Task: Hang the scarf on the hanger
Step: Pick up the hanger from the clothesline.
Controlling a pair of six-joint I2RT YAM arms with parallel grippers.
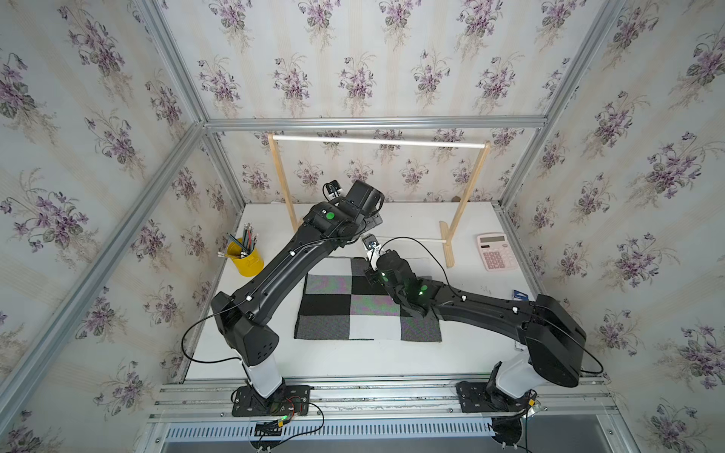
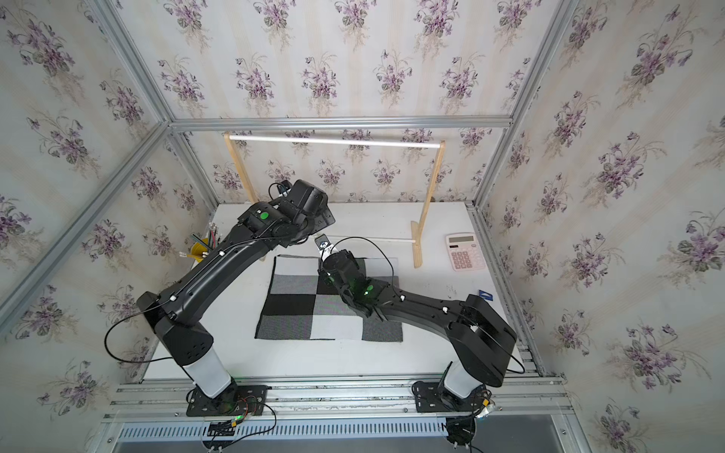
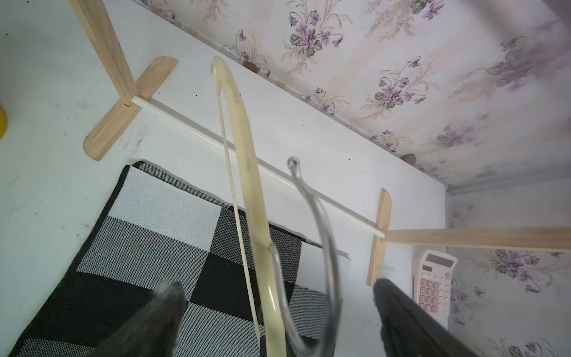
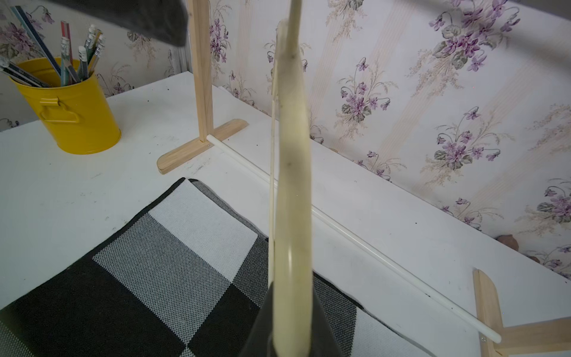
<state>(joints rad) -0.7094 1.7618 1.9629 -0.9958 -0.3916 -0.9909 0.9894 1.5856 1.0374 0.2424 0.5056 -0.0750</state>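
Start at the bottom edge of the right wrist view: your right gripper point(image 4: 292, 312) is pinching the hanger point(image 4: 290, 154), its dark jaws pressed onto the cream wood. From there the hanger's long axis runs straight up the middle of the frame. You see it almost edge-on, its far tip against the wallpaper at top centre. The thin lower bar point(image 4: 272, 185) runs along its left side, the scarf side.

In the left wrist view your left gripper point(image 3: 277, 286) is spread wide. One of its fingers point(image 3: 167, 306) is at lower left and the other at lower right, with the hanger passing between them and neither touching it. Here the hanger leans toward the upper left, and its metal hook point(image 3: 312, 210) curls off to the right.

The scarf point(image 4: 173, 265) lies flat on the white table point(image 1: 353, 361) below the hanger, filling the lower left of both wrist views. Beyond it stands the rack point(image 4: 202, 77), then the wall.

The hanger's near half is cut off by the bottom edge in both wrist views. In both top views the wrists cover the hanger, and you can't make it out. A dark blur point(image 4: 139, 18) at the upper left of the right wrist view is too soft to identify.
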